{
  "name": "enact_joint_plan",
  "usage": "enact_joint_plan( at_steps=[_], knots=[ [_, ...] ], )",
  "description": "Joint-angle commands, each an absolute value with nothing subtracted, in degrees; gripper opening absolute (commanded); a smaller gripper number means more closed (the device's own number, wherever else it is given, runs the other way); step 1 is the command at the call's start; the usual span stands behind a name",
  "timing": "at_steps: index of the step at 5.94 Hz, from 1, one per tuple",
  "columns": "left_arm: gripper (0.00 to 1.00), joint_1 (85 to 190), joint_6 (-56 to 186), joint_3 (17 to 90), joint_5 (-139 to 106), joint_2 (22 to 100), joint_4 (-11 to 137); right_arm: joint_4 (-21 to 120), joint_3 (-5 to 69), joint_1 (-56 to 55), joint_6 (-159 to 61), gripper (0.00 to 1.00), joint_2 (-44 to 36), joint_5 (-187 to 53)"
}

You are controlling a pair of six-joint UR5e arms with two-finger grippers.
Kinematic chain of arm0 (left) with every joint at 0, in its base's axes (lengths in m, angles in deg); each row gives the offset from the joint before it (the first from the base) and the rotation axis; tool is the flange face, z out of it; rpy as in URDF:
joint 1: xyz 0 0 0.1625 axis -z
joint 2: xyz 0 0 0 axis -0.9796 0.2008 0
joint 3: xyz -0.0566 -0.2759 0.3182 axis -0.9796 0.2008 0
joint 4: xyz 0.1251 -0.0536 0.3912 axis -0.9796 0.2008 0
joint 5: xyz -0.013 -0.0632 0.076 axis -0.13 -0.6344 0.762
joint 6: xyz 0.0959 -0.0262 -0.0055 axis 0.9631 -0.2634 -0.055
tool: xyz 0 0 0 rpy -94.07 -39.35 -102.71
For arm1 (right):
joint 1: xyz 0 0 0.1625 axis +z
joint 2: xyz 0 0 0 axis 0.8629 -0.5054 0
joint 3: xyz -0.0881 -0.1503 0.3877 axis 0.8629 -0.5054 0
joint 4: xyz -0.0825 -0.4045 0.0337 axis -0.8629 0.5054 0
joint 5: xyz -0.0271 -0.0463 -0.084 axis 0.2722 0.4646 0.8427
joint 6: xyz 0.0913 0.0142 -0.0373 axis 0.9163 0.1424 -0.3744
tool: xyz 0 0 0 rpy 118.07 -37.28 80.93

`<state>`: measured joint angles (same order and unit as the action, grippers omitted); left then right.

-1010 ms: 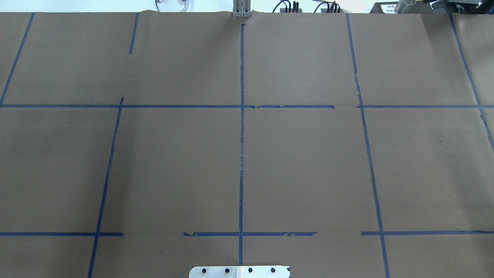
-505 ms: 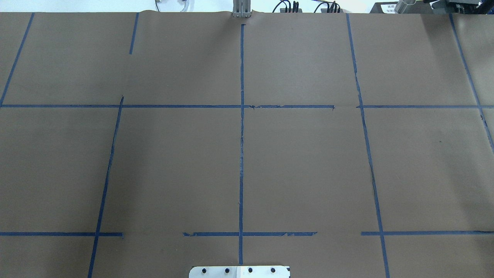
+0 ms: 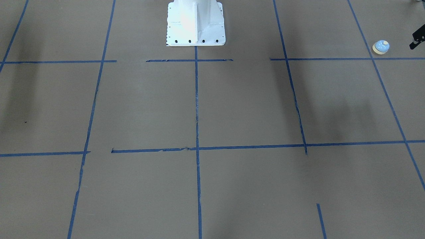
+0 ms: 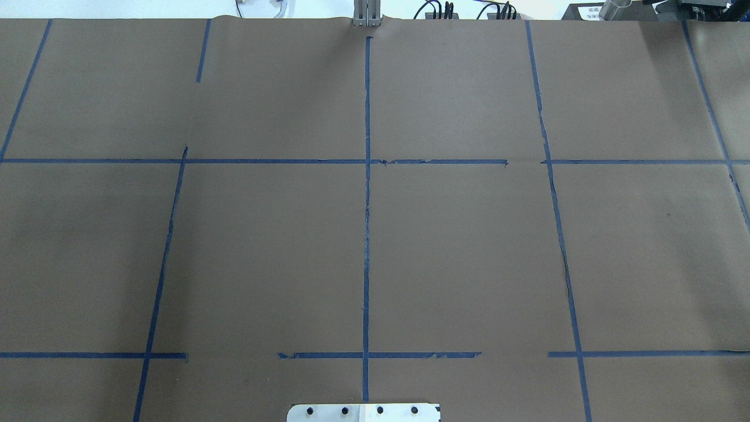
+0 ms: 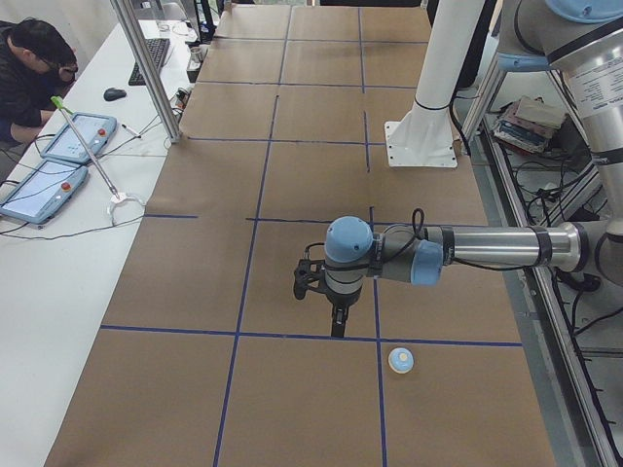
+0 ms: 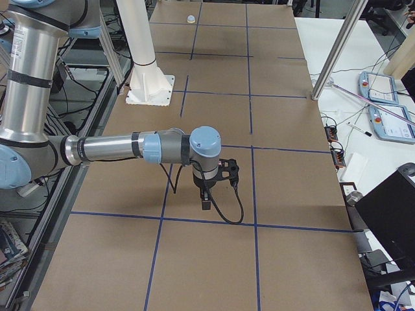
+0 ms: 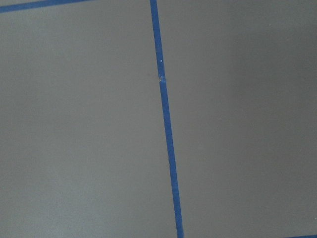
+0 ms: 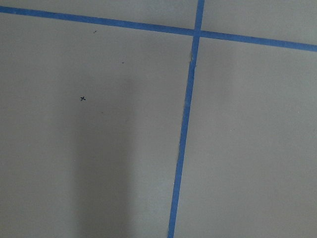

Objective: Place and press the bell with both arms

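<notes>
The small light-blue bell (image 3: 381, 47) with a cream button stands upright on the brown paper near the table's end on my left. It also shows in the exterior left view (image 5: 402, 361) and, tiny and far, in the exterior right view (image 6: 190, 19). My left gripper (image 5: 337, 326) hangs pointing down above the table, a short way from the bell. Only a black fragment of the left gripper (image 3: 417, 38) shows at the front view's right edge; I cannot tell its state. My right gripper (image 6: 205, 204) hangs pointing down over the table's other end; I cannot tell its state.
The white bolted pedestal (image 3: 196, 23) stands at the robot's side of the table. Blue tape lines (image 4: 367, 234) grid the brown paper. An operator (image 5: 34, 68) sits at a side table with tablets (image 5: 39, 190). A metal post (image 5: 146, 68) stands by the table's edge.
</notes>
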<state>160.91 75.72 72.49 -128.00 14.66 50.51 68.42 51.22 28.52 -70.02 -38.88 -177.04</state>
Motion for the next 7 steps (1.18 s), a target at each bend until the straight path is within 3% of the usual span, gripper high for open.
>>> enact_joint_plan(
  at_steps=[1, 3, 7],
  knots=[
    [1.0, 155.7, 73.2, 64.4, -127.9, 10.7, 64.8, 68.4, 51.2, 28.5, -70.2, 1.0, -38.9, -177.0],
    [1.0, 151.0, 73.2, 57.0, -128.2, 9.3, 72.4, 68.4, 51.3, 28.5, -70.3, 1.0, -39.1, -176.9],
    [1.0, 141.1, 72.3, 55.1, -130.9, 9.3, 72.3, 68.4, 51.2, 28.5, -70.3, 1.0, -39.1, -176.9]
  ],
)
